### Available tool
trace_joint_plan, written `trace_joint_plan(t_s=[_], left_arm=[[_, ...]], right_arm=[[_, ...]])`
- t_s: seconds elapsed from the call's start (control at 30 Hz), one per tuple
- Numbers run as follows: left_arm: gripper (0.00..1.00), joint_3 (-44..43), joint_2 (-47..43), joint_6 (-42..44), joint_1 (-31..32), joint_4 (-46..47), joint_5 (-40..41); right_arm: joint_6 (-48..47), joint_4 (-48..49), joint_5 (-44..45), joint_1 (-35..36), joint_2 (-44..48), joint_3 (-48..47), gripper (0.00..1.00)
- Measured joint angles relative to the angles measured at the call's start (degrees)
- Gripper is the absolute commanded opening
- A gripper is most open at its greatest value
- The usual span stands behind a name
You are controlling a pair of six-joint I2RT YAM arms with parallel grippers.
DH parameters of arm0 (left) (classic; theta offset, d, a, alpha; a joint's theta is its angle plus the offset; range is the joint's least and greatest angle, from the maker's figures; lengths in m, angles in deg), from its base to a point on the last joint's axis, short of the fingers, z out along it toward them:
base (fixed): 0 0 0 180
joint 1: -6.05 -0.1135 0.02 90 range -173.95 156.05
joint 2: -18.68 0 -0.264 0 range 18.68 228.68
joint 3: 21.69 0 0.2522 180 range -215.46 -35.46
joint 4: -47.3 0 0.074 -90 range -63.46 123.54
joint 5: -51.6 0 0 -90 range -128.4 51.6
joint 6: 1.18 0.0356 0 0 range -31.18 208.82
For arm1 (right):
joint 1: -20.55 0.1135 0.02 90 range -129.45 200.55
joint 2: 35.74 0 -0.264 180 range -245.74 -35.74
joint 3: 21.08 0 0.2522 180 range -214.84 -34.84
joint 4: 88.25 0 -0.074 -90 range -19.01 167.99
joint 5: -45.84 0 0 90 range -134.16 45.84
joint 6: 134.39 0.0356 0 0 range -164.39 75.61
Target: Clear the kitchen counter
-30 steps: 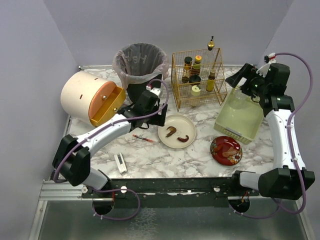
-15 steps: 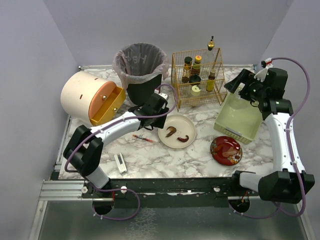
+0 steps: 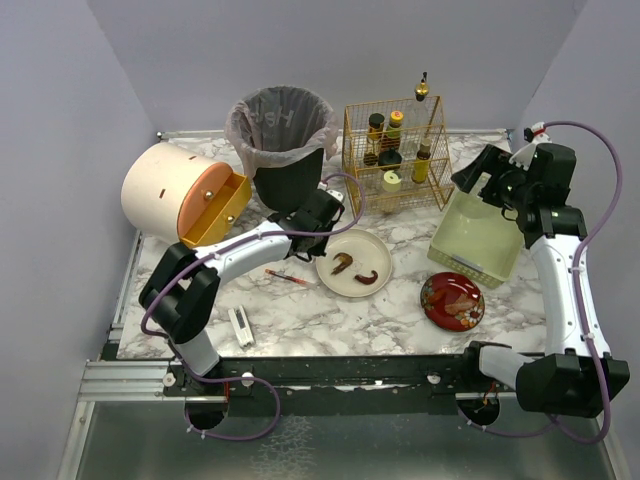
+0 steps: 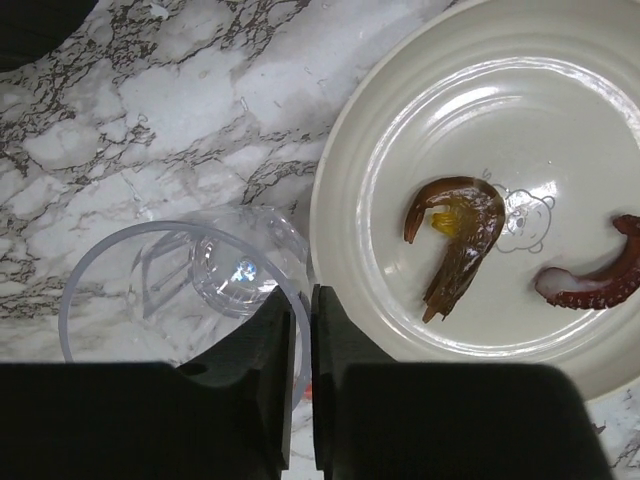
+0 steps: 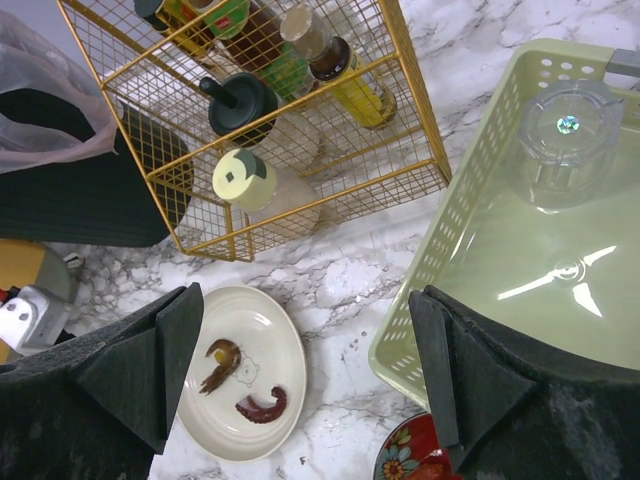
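On the marble kitchen counter [image 3: 330, 315], a black bin with a clear liner [image 3: 282, 130] stands at upper centre, with a gold wire rack of bottles [image 3: 395, 150] just to its right and a cream drum with an orange drawer [image 3: 182, 198] at upper left. The left gripper [image 3: 322, 225] sits low at the upper left rim of a cream plate [image 3: 365, 250] bearing two brownish scraps [image 3: 342, 265], its fingers too dark to read from here. The right gripper [image 3: 487, 178] hangs over the far edge of a pale green basket [image 3: 465, 262] at the right. Toward the lower edge lie a thin red stick [image 3: 291, 281], a small white object [image 3: 241, 326] and a red patterned plate [image 3: 432, 292].
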Motion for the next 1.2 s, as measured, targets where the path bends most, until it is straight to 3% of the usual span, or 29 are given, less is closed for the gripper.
trace_joint_plan(t_s=[0.1,0.33,0.53,0.77,0.87,1.03,1.2], left_arm=[[0.00,-0.6,0.0,0.0,0.0,-1.0,0.7],[0.00,-3.1,-0.5,0.1,0.0,-4.9,3.0],[0.00,-8.3,-6.6,0.2,0.0,-9.4,4.6],[0.00,-17.1,-15.7,-0.3,0.0,-9.5,3.2],[0.00,-18.3,-18.5,-1.3,0.0,-7.5,1.6],[0.00,-15.5,-22.3,-4.0,0.0,-0.7,0.5],[0.00,-10.7,-23.4,-7.9,-0.3,7.5,-4.6]], right_arm=[[-0.1,0.0,0.3,0.0,0.7,0.7,0.91],[0.0,0.0,1.9,0.0,3.4,1.1,0.92],[0.1,0.3,2.0,0.0,5.6,1.1,0.94],[2.1,3.6,-6.5,0.0,6.2,1.1,0.97],[5.8,8.1,-13.2,0.0,6.3,2.1,0.98],[19.2,24.7,-25.2,0.0,6.4,11.0,0.99],[29.5,33.6,-27.9,3.4,5.9,15.5,0.99]])
